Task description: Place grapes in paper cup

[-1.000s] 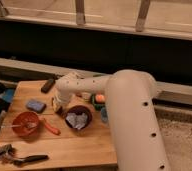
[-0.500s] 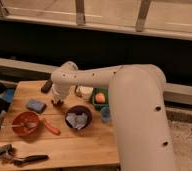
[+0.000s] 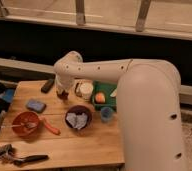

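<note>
Camera view: my arm [image 3: 114, 70] reaches in from the right side of the scene and extends leftward over the far part of the wooden counter [image 3: 84, 145]. The wrist bends downward at the far left-centre. My gripper [image 3: 62, 89] points down at the counter surface, left of the paper cup [image 3: 86, 90]. The gripper fingers are together. The grapes [image 3: 63, 95], a dark reddish clump, are directly at the gripper tip and well above the counter. The fingers are clamped on the bunch. The paper cup stands upright just beside the grapes on their right, with its pale rim facing up. The grapes are outside the cup. Right of the paper cup, a green tray [image 3: 109, 102] carries a round orange fruit [image 3: 100, 97]. Nearer than the tray stands a small blue cup [image 3: 106, 114]. Left of the blue cup, a dark purple bowl [image 3: 72, 111] holds a crumpled grey item [image 3: 79, 120]. At the near left, an orange bowl [image 3: 26, 123] sits with an orange-handled utensil [image 3: 51, 128] beside it. A blue sponge [image 3: 36, 105] lies between the orange bowl and the gripper. A black block [image 3: 48, 85] lies at the far left of the counter, left of the gripper. A dark tool [image 3: 19, 157] lies at the near left corner.
</note>
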### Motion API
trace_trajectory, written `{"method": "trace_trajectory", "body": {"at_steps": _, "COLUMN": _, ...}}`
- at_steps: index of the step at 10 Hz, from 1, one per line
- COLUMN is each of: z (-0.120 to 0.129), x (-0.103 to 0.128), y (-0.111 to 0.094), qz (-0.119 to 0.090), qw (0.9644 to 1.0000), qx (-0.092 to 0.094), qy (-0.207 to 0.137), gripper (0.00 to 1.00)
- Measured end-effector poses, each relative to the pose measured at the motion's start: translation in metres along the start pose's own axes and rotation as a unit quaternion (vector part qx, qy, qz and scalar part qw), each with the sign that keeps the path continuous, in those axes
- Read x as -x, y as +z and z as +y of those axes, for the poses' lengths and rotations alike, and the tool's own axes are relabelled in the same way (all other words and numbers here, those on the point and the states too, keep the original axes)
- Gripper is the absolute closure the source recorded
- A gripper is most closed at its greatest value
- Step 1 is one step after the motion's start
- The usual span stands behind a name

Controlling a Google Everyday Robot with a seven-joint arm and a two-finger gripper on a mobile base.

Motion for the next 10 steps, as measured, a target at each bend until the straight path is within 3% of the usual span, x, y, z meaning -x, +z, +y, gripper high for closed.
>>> {"method": "trace_trajectory", "body": {"at_steps": 5, "z": -0.05, "x": 0.064, "y": -0.082, "qz": -0.033, "qw": 0.998, "qx": -0.037, "qy": 0.038, "gripper": 1.0}}
{"method": "trace_trajectory", "body": {"at_steps": 10, "z": -0.078, "x": 0.069, "y": -0.112, "qz": -0.046, "qw": 0.9936, "qx": -0.063, "qy": 0.081, "gripper": 1.0}}
